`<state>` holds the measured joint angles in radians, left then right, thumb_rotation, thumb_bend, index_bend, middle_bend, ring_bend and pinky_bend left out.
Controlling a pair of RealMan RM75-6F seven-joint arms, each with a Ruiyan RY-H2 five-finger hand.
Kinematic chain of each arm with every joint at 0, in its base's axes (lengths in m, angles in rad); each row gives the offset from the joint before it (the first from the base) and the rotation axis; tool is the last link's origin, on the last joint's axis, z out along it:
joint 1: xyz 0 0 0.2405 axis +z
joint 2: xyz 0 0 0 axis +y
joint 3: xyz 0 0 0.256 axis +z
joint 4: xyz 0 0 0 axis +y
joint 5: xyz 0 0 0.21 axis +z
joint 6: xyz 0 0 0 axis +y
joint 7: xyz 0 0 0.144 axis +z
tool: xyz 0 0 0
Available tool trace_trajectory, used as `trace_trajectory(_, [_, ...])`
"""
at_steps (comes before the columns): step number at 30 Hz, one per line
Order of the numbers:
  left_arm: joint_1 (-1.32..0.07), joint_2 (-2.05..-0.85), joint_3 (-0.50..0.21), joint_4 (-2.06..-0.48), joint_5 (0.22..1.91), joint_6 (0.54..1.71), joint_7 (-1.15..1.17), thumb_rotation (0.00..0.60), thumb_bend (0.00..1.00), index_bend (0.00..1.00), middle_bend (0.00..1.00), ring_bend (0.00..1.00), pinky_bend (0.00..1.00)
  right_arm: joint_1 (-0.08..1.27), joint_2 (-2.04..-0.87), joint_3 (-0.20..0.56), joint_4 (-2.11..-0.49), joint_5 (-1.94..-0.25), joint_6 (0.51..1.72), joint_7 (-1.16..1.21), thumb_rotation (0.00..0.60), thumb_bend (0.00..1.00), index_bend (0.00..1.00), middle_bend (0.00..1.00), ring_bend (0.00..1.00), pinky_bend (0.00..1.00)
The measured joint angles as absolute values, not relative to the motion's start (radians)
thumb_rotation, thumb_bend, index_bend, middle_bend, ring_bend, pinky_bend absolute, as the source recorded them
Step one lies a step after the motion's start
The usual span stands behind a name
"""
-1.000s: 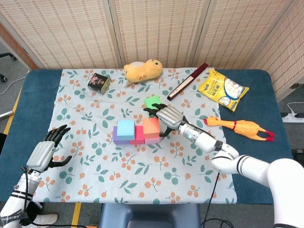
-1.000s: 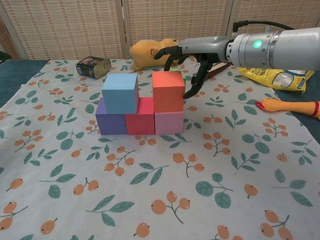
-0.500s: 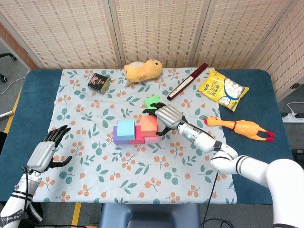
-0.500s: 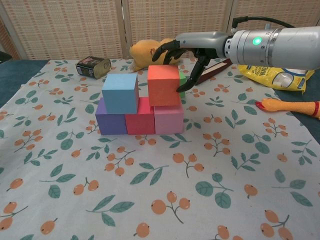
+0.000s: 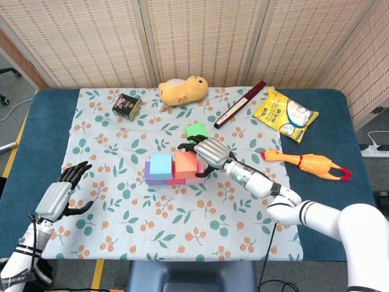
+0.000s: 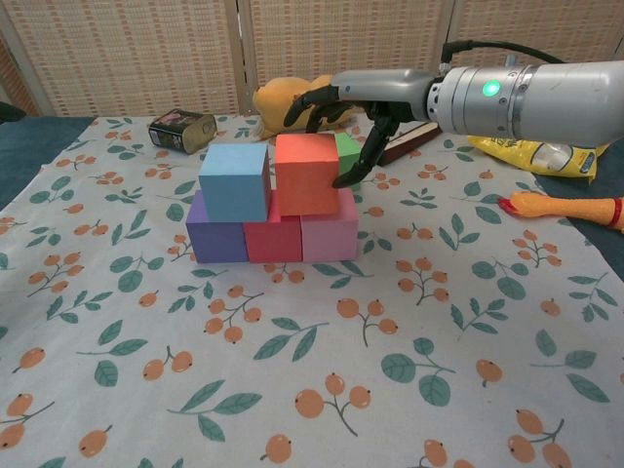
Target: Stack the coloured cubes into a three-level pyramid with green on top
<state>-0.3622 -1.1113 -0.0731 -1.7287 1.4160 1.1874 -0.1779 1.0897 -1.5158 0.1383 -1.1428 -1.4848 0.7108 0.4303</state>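
Over the last second the orange cube [image 6: 306, 174] has moved leftward. It formerly sat square over the pink cube [image 6: 330, 237]; it now straddles the seam between the pink cube and the red cube [image 6: 272, 240], close beside the blue cube [image 6: 235, 181], with a narrow gap remaining. The right hand [image 6: 353, 109] has travelled left with it. Judgement: the second tier is being centred over the base row of purple cube [image 6: 214, 240], red and pink, so the pair can carry the top cube.

The right hand is partly curled over the orange cube's top rear edge, its thumb against the cube's right face and its fingers behind the cube. Whether the fingers close on the cube's rear face cannot be determined, so a grip is neither confirmed nor excluded.

The green cube [image 6: 348, 155] rests on the cloth directly behind and below the right hand's fingers, untouched as far as visible and not yet placed on top.

The left hand [image 5: 59, 193] hovers well apart to the left, fingers spread, holding nothing.

Remaining, by judgement: close the gap, then lift the green cube onto the pair.
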Motion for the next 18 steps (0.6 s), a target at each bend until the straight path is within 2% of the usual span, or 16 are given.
trace_trajectory(18, [-0.358, -1.110, -0.063, -1.709, 1.439, 1.188, -0.222, 0.600, 0.30, 0.06, 0.00, 0.00, 0.06, 1.101, -1.541, 0.138, -1.124, -1.481, 0.707, 0.402, 0.600, 0.12, 0.15, 0.32, 0.08, 0.12])
